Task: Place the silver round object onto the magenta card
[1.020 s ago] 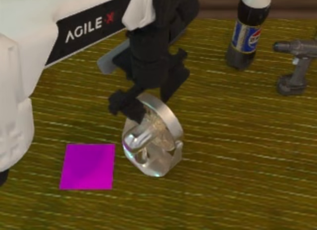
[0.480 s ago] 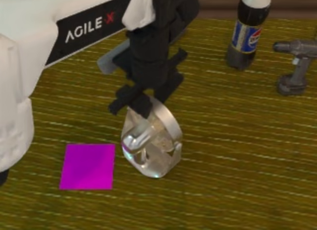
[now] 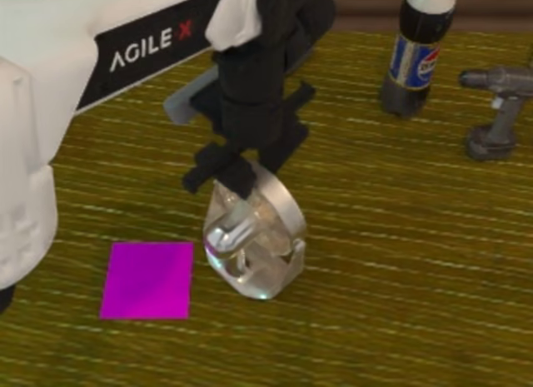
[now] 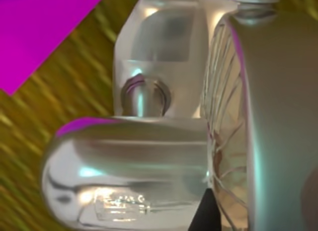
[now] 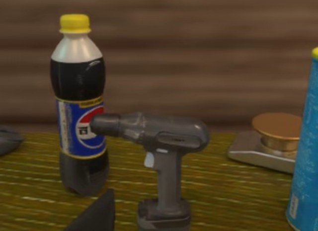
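Silver fills nearly all of the left wrist view: the silver round object (image 4: 164,141) sits right against the camera, knob and squared tab in front, with a corner of the magenta card (image 4: 35,27) beyond it. From above, the left gripper (image 3: 237,183) comes down onto the upper edge of the disc (image 3: 254,237), which stands tilted on its rim rather than lying flat, its knob side turned toward the card. The fingers appear clamped on that rim, though the arm hides most of the contact. The card (image 3: 148,280) lies flat on the green mat (image 3: 400,262), just beside the disc on the table's left and slightly nearer the viewer, its edge close to the disc but apart from it. So the coming move looks like a short carry leftward, laying the disc down flat. Farther back stand a cola bottle (image 3: 419,50) and a grey power drill (image 3: 500,112); the right gripper is out of sight.
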Motion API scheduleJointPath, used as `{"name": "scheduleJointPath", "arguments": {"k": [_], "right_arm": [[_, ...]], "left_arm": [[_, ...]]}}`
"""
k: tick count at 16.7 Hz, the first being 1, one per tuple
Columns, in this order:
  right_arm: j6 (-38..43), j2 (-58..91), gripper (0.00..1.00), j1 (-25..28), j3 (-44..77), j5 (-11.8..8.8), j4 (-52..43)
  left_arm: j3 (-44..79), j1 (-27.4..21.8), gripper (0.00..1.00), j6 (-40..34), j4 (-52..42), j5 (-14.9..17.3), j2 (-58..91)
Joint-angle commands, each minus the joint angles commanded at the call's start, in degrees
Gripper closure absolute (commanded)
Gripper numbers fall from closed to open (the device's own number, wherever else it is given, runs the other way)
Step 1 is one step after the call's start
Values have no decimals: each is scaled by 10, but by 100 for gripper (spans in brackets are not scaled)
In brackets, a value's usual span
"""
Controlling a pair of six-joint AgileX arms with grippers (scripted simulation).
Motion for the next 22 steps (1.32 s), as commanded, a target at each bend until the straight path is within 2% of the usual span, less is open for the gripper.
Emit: {"name": "scheduleJointPath", "arguments": {"k": [7, 15, 19, 22], "right_arm": [[0, 0, 0, 0, 0, 0, 0], [0, 0, 0, 0, 0, 0, 0], [0, 0, 0, 0, 0, 0, 0], [0, 0, 0, 0, 0, 0, 0]], "left_arm": [[122, 9, 100, -1, -111, 0, 11], [125, 8, 100, 17, -116, 0, 4], [105, 10, 100, 121, -109, -3, -21], [80, 15, 100, 262, -98, -6, -53]]}}
